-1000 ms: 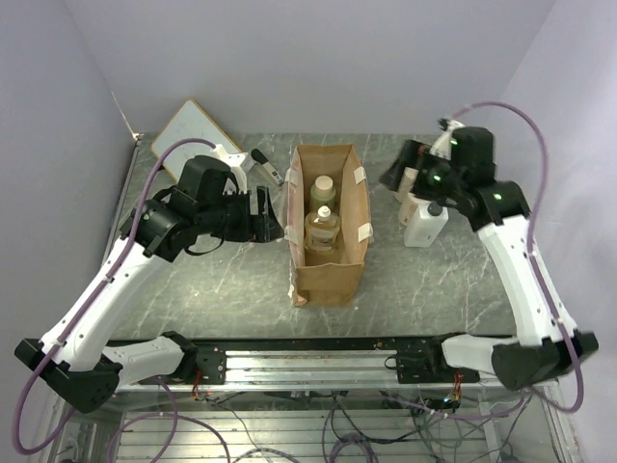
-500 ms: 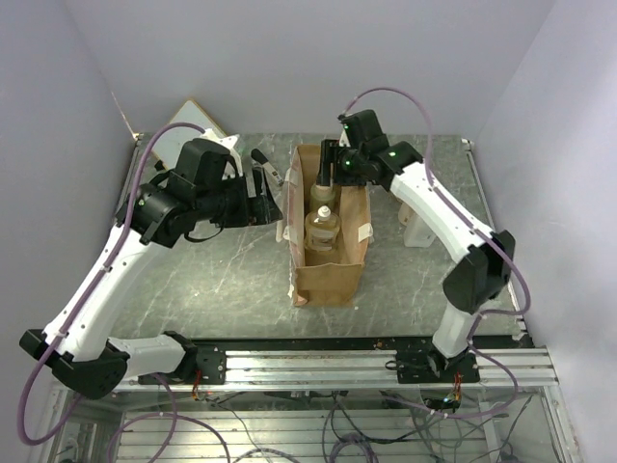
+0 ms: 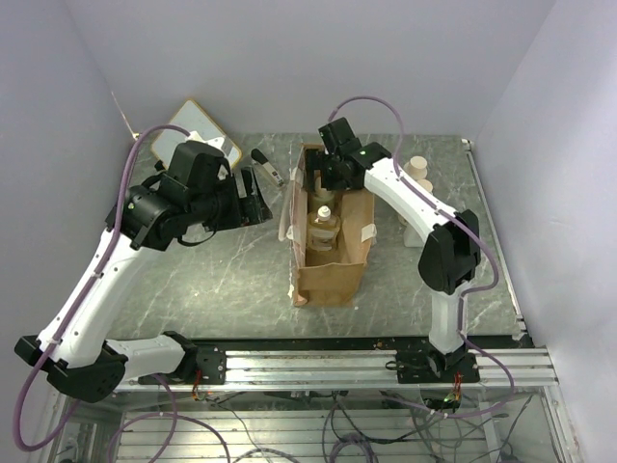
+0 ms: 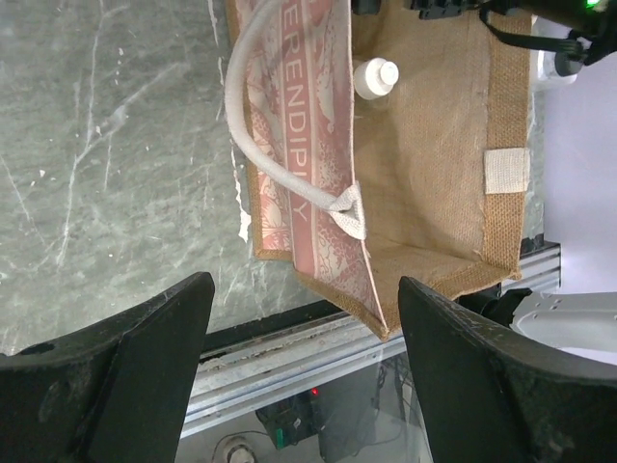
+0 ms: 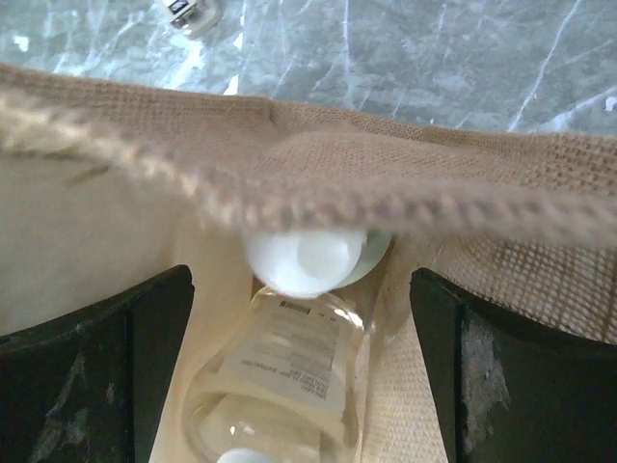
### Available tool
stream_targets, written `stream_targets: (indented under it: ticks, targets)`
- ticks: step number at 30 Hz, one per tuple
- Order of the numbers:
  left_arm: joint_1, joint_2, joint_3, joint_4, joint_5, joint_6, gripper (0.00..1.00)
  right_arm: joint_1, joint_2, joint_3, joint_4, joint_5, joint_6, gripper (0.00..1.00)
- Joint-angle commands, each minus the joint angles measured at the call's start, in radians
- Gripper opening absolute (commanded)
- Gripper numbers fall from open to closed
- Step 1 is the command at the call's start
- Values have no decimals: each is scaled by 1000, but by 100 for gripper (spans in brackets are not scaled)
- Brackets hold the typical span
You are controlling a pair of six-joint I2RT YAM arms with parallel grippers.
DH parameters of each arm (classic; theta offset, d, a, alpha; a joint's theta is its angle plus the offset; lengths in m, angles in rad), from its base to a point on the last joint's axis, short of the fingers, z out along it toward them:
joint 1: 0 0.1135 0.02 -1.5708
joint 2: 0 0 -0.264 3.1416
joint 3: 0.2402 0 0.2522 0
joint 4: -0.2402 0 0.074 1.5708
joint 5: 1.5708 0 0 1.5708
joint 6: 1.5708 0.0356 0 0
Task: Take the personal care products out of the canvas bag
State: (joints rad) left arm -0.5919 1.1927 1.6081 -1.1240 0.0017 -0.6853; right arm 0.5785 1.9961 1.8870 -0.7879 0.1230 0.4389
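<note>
The right gripper (image 3: 322, 179) has moved farther over the bag's (image 3: 333, 275) far end. Its jaws are wide apart and empty, either side of a white-capped bottle (image 5: 304, 258) partly hidden by the bag's rim. A clear bottle (image 3: 325, 230) lies nearer inside. The left gripper (image 3: 253, 193) hangs wide open beside the bag, its arm arched high.

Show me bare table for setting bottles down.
Bare grey marble table left of the tall tan canvas bag, nearer than the left claw; also near-right of the bag. Crowded: far right by the beige-capped cream bottle.
</note>
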Motion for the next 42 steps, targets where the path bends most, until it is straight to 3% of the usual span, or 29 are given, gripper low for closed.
stream_targets:
  ticks: [1,9,17,24,28,33,37,42]
  targets:
    - [6,4,64,-29,-48,4,88,3,74,7,-6,104,28,97]
    - [6,34,92,-32,-62,37,88,4,164,0,27,143,32,98]
    - [6,66,154,-66,-81,71,88,5,226,36,52,131,14,87]
    - [6,91,102,11,22,35,86,5,269,82,37,152,-23,85]
    - [6,40,41,26,-3,21,87,4,236,75,63,129,-36,71]
    - [6,49,50,35,-6,27,87,4,175,95,64,91,-46,33]
    - [7,69,86,37,-20,49,87,4,84,63,91,55,-39,21]
    - [6,82,74,50,4,64,87,3,-80,-24,196,-13,-6,17]
